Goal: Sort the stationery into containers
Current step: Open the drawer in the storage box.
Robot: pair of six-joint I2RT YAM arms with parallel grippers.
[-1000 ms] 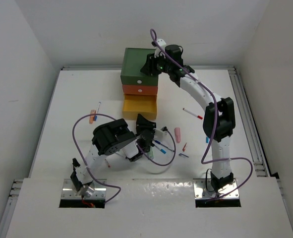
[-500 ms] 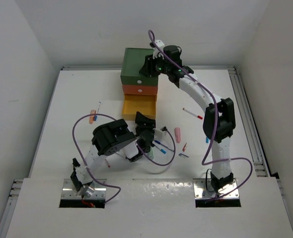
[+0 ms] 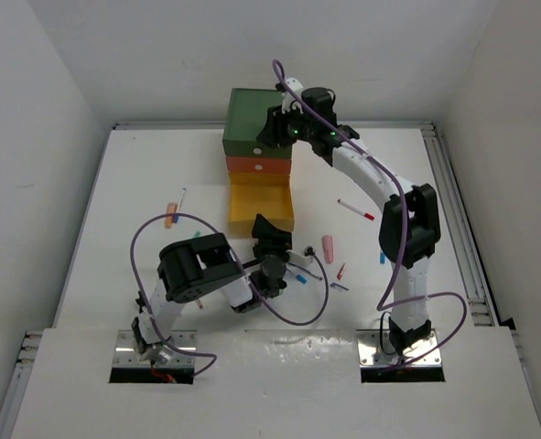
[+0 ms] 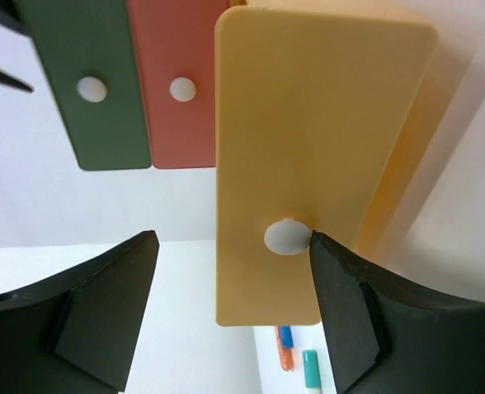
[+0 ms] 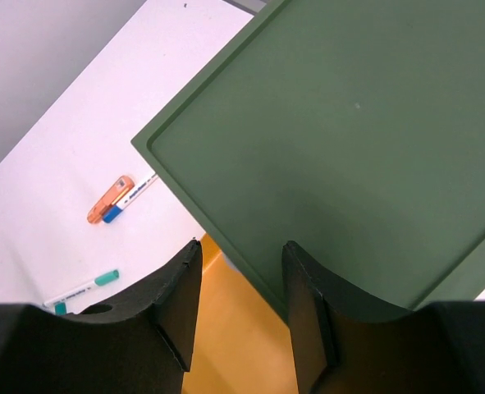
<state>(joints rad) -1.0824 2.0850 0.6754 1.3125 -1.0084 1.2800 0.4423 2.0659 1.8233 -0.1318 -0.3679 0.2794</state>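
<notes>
The containers are a small cabinet (image 3: 256, 123) with a dark green top and drawer front (image 4: 94, 82), an orange-red drawer (image 4: 180, 82) and a yellow drawer (image 3: 261, 206) that is pulled out. My left gripper (image 4: 230, 246) is open in front of the yellow drawer's front, and its right finger touches the white knob (image 4: 285, 236). My right gripper (image 5: 240, 246) is open over the front edge of the green top (image 5: 349, 123), with nothing between its fingers. Stationery lies loose on the table: a red-tipped pen (image 3: 355, 209), a pink capsule (image 3: 328, 248), an orange and blue pen (image 5: 115, 201) and a teal marker (image 5: 82, 291).
Purple cables loop over the table near the left arm (image 3: 197, 270) and along the right arm (image 3: 389, 201). More small pens (image 3: 295, 273) lie beside the left wrist. Raised rails run along the table's back and right edges (image 3: 453, 183).
My left gripper has opened and let go of the yellow drawer's knob. The yellow drawer stands a little further out. The left arm's elbow has dropped back toward the near edge.
</notes>
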